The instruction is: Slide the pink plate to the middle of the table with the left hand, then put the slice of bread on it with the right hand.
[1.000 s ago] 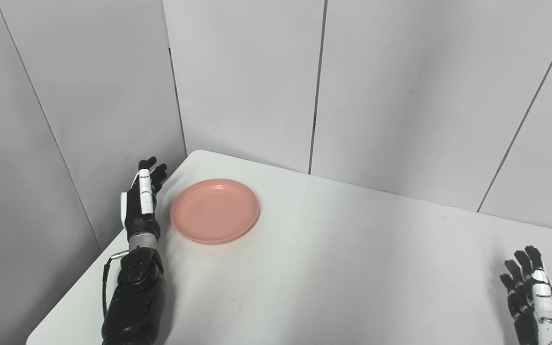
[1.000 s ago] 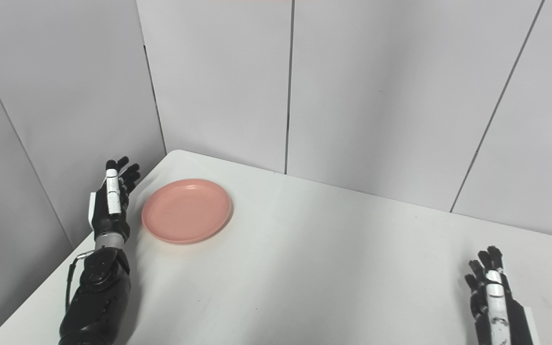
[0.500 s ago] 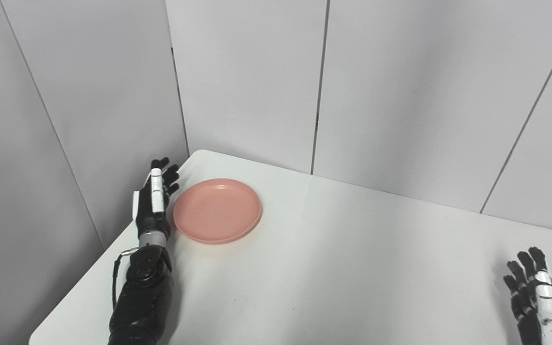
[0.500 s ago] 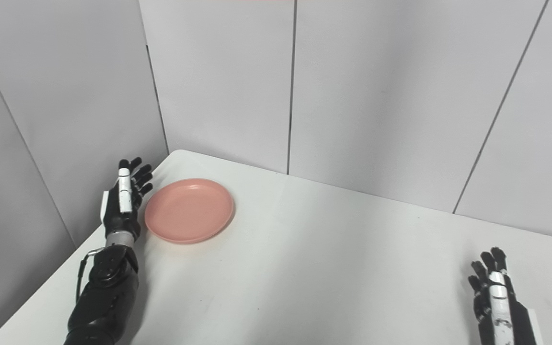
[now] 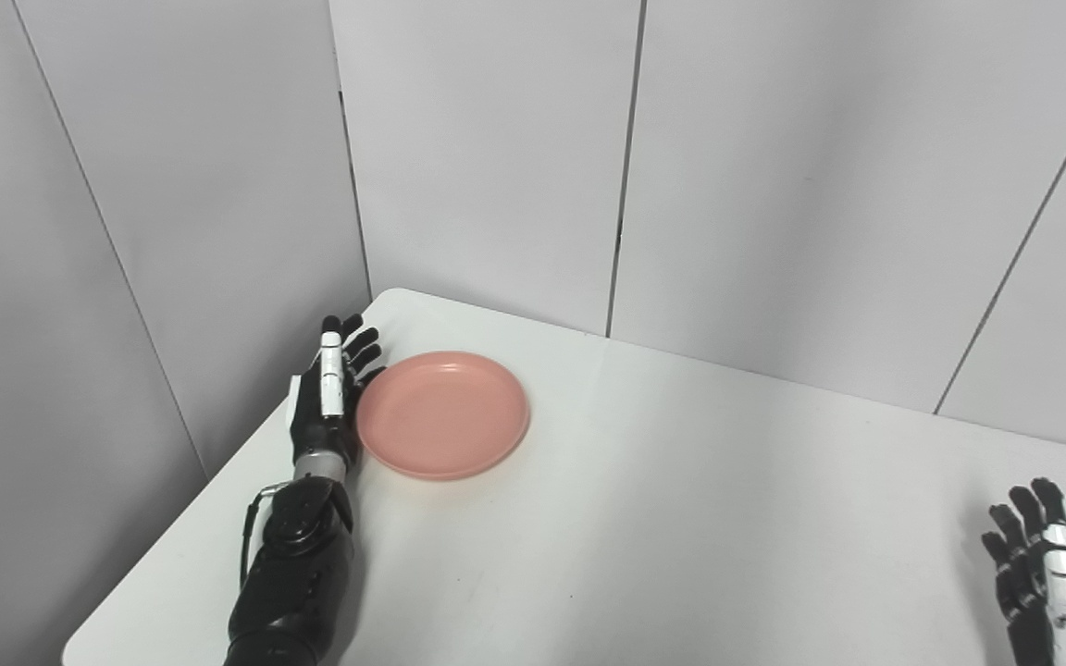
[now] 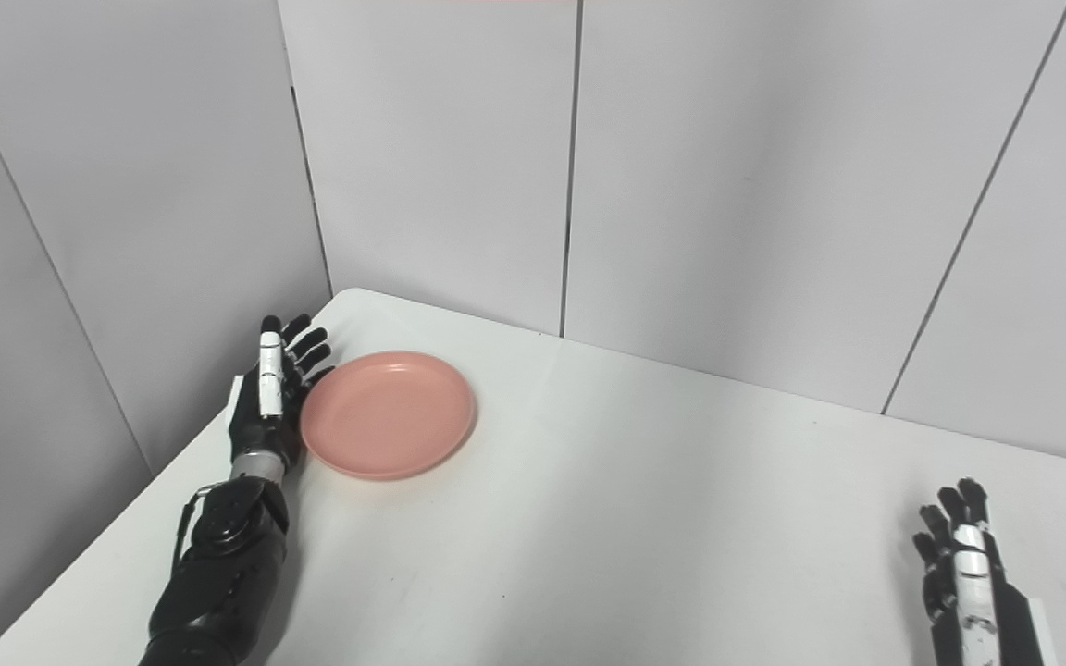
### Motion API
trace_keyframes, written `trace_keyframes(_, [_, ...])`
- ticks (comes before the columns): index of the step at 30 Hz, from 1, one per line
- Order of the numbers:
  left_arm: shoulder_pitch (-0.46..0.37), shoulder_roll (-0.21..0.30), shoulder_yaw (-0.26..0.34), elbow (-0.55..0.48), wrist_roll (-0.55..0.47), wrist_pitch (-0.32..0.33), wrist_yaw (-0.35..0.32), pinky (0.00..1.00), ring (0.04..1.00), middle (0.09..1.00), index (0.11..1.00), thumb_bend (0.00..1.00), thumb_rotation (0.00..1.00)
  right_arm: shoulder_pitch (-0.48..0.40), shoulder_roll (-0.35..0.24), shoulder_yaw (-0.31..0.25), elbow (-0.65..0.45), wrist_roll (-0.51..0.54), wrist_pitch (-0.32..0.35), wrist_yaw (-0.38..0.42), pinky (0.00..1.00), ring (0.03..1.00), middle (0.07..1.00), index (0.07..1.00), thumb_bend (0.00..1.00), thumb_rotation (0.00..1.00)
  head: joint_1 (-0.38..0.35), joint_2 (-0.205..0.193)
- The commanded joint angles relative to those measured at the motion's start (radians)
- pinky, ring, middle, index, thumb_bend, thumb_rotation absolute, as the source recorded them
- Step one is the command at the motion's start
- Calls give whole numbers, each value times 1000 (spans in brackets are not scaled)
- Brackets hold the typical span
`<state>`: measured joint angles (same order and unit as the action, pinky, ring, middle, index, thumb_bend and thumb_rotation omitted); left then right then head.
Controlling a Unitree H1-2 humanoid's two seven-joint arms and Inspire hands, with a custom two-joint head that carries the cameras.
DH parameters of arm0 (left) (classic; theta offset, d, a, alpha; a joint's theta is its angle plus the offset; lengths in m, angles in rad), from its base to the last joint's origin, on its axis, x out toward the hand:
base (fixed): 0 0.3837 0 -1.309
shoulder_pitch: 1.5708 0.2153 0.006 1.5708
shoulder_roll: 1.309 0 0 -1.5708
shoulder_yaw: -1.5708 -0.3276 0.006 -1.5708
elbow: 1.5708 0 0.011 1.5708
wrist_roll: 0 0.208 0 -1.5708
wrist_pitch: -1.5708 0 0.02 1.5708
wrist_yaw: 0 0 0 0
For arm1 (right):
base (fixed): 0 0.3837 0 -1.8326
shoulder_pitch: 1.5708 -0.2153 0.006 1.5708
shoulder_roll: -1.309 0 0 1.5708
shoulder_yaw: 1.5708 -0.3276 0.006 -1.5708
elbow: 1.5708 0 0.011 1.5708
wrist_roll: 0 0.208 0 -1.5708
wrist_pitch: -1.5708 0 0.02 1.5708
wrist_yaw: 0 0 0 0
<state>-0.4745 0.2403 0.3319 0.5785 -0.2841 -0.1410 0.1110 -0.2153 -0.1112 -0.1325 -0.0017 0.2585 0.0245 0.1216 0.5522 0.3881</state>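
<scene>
The pink plate point(image 5: 442, 414) sat near the far left corner of the white table point(image 5: 644, 518), well off its middle. The left hand point(image 5: 329, 396) stood edge-on against the plate's left rim — fingers straight and spread, holding nothing. The right hand point(image 5: 1040, 572) waited low at the table's right side, fingers likewise apart and empty — well apart from the plate.

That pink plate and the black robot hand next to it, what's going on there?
The robot's left hand, open and flat, is pressed against the left rim of the pink plate, set to slide it toward the middle of the white table. The plate sits near the table's far left corner. The right hand waits open at the near right. No bread shows in these views.
</scene>
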Motion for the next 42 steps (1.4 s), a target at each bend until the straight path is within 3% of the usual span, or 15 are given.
trace_keyframes(1, [-42,14,-10,-29,4,6,-20,739,837,820,816,688,983,-29,-9,-2,-39,-1,-16,0,1000,980,988,1000,498,871,0,2])
trace_keyframes(9, [-39,11,-26,-44,-11,18,-55,748,831,823,826,716,967,-27,-8,-2,-45,3,-12,-2,1000,982,991,1000,503,847,-1,8])
trace_keyframes(20, [-43,-12,-80,-50,13,30,-89,657,832,825,817,701,981,-29,-9,-2,-43,2,-12,-5,1000,980,989,992,508,844,-6,13])
trace_keyframes(27, [-58,-58,-108,-30,56,19,-52,643,839,884,850,709,946,-33,-7,-3,-37,3,-22,-5,1000,981,989,987,520,834,-10,12])
trace_keyframes(34, [-66,-100,-124,-13,74,1,-66,703,883,936,910,714,941,-30,-7,-2,-48,5,-12,-5,1000,988,991,986,529,831,-15,12])
trace_keyframes(42, [-64,-138,-174,-23,95,40,-76,811,922,948,917,725,946,-27,-7,2,-60,0,-4,-9,1000,989,993,993,503,853,-20,13])
